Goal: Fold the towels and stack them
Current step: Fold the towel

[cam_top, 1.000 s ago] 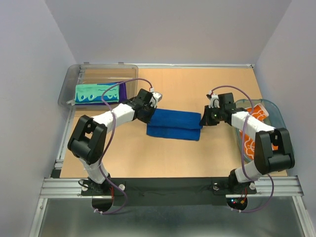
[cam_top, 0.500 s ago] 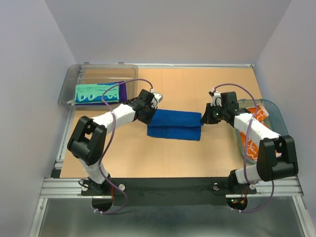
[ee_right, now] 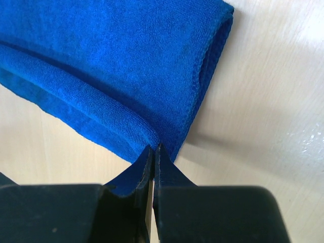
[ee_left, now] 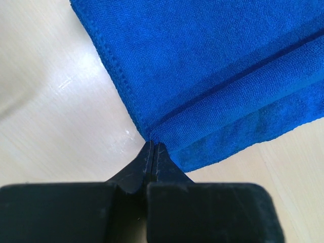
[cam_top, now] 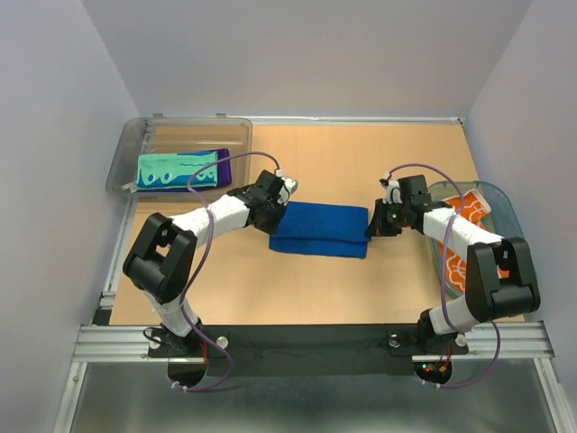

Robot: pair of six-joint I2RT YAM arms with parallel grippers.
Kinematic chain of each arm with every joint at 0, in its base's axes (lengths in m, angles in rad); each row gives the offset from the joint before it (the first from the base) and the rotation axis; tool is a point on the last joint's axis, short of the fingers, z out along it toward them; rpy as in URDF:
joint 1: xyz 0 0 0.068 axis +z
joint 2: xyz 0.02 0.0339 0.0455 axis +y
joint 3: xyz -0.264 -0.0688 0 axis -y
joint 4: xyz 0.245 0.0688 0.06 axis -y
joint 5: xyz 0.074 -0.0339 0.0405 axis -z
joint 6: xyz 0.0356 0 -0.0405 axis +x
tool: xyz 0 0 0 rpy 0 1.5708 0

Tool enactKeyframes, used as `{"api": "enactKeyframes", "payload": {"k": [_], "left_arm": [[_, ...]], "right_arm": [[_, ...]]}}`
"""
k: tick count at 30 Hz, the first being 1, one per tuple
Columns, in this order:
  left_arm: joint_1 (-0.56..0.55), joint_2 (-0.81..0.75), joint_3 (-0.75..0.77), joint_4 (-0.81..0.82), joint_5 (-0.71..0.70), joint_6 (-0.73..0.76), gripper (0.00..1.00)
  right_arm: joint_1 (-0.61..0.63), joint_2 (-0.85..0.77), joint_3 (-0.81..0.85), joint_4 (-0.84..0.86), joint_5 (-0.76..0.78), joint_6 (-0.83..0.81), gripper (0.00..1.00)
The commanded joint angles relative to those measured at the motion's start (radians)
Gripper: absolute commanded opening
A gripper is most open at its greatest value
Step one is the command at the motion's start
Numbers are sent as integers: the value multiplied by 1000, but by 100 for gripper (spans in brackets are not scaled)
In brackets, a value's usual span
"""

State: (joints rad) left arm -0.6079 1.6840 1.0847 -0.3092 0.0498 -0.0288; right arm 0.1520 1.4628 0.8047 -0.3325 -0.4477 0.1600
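Observation:
A royal blue towel point(cam_top: 320, 230) lies folded lengthwise in the middle of the table. My left gripper point(cam_top: 275, 211) is shut, its tips pinching the towel's left end at the fold point(ee_left: 153, 144). My right gripper point(cam_top: 370, 223) is shut in the same way on the right end point(ee_right: 153, 147). The blue cloth point(ee_left: 212, 66) spreads away from the left tips in two layers, and its rolled fold point(ee_right: 111, 66) shows by the right tips. A mint green towel point(cam_top: 176, 170) rests on a purple one point(cam_top: 223, 167) in the bin. An orange towel with white flowers point(cam_top: 464, 244) sits in the basket.
The clear grey bin point(cam_top: 180, 135) stands at the back left corner. The teal oval basket point(cam_top: 505, 212) is at the right edge, partly under my right arm. Bare wooden tabletop point(cam_top: 315, 289) lies in front of the blue towel, and white walls close in the sides.
Both grippers have shifted a little toward the near edge, drawing the blue towel's upper layer over the lower one. The towel now looks like a neater rectangle.

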Motion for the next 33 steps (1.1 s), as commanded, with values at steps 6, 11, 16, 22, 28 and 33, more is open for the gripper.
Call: {"api": "enactKeyframes", "payload": {"k": [6, 11, 16, 22, 28, 33], "left_arm": [[-10, -27, -8, -1, -18, -26, 0], [-16, -40, -16, -16, -21, -48, 2], [-20, -98, -20, -7, -28, -56, 1], [-20, -124, -9, -16, -42, -51, 1], [-23, -125, -40, -8, -31, -69, 1], [-32, -110, -77, 13, -13, -89, 5]], "right_arm": [[0, 13, -15, -14, -3, 44, 2], [0, 1, -15, -30, -9, 53, 2], [0, -64, -7, -39, 10, 56, 2], [0, -97, 13, -49, 17, 67, 1], [0, -116, 1, -59, 7, 81, 1], [0, -93, -33, -59, 4, 110, 4]]}}
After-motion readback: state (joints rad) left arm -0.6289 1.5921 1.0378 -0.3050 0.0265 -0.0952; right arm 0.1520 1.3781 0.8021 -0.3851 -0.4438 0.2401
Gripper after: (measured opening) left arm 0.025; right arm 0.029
